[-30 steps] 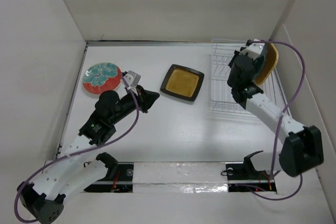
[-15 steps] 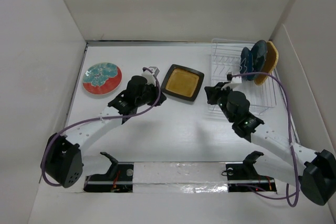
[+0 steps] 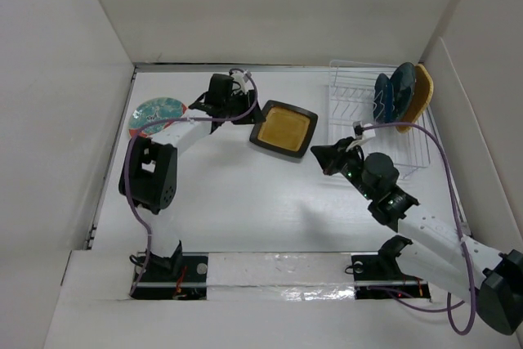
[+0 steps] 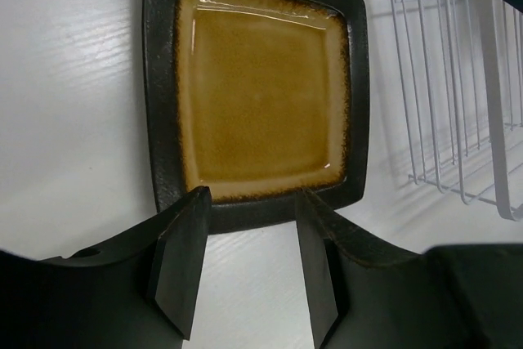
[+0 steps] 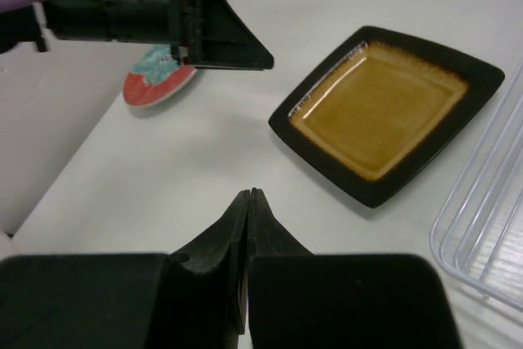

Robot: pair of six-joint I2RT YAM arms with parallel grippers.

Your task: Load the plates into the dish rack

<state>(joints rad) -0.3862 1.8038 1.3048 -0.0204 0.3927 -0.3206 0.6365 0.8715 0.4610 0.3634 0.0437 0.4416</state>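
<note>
The black-rimmed mustard square plate (image 3: pixel 283 128) lies flat on the table left of the white wire dish rack (image 3: pixel 359 149). My left gripper (image 3: pixel 250 112) is open at the plate's left edge. In the left wrist view its fingertips (image 4: pixel 198 199) overlap the plate's (image 4: pixel 261 91) near rim, which lies below them. My right gripper (image 3: pixel 319 154) is shut and empty, well above the table beside the rack's front left corner; the right wrist view shows its closed tips (image 5: pixel 248 194) short of the plate (image 5: pixel 384 112). Three plates stand in the rack's far right: dark blue leaf-shaped (image 3: pixel 382 97), grey-teal (image 3: pixel 401 86), orange (image 3: pixel 422 91).
The red-rimmed teal floral plate (image 3: pixel 154 114) lies at the back left, partly covered by my left arm; it also shows in the right wrist view (image 5: pixel 159 79). The rack's wires (image 4: pixel 458 79) are just right of the mustard plate. White walls enclose the table on three sides.
My left arm swung toward the back and reached right to the mustard plate's left edge. My right gripper left the rack and moved forward-left, shut and empty; three plates stand in the rack.
</note>
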